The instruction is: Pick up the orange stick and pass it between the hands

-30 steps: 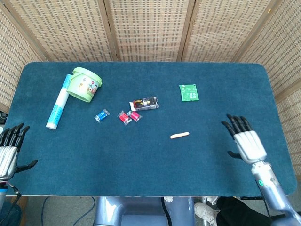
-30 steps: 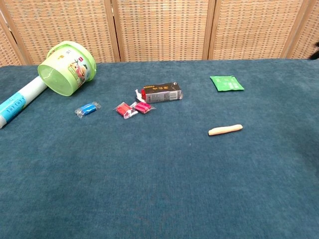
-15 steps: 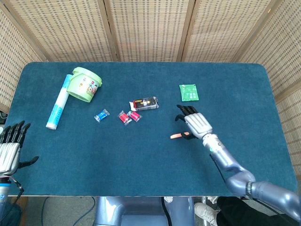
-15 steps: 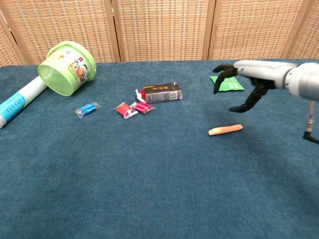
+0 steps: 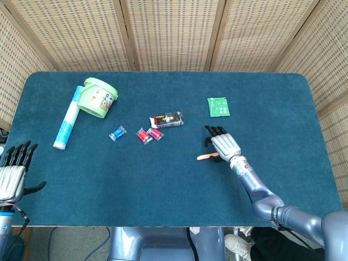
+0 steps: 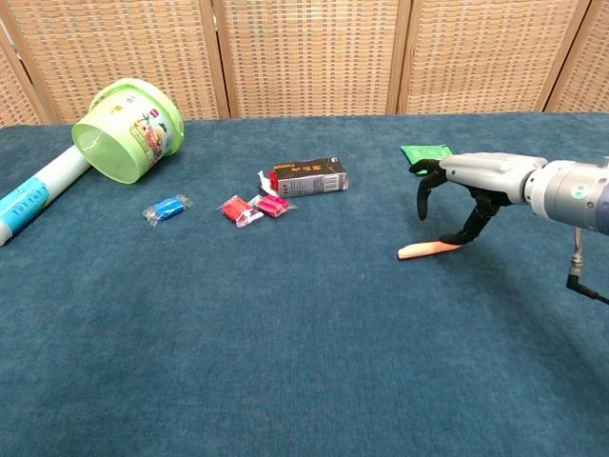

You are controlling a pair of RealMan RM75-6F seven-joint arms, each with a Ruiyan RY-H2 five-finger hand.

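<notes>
In the head view the stick (image 5: 206,157) lies flat on the blue bench (image 5: 163,185), right of centre and nearer the near edge, with its right end under the right hand (image 5: 224,144). That hand is palm down with its dark fingers (image 5: 217,130) spread and pointing away, grasping nothing. The left hand (image 5: 13,174) hangs off the near left corner, fingers apart and empty. Far left, a green bucket (image 5: 97,99) lies on its side touching a white tube (image 5: 67,118). Between them and the stick sit a blue sweet (image 5: 117,133), 2 red sweets (image 5: 149,135) side by side and a black box (image 5: 167,119) just beyond them. A green sachet (image 5: 218,106) lies farther back, beyond the right hand. In the chest view the right hand (image 6: 466,190) arches over the stick's (image 6: 423,250) right end, one fingertip (image 6: 447,239) touching or nearly touching it; the others hang clear, and the stick rests on the bench (image 6: 285,362), not lifted. The sachet (image 6: 423,151) peeks out behind the hand. The bucket (image 6: 127,131), tube (image 6: 38,195), blue sweet (image 6: 167,209), red sweets (image 6: 255,208) and box (image 6: 306,176) lie to the left. The left hand is out of this view.
</notes>
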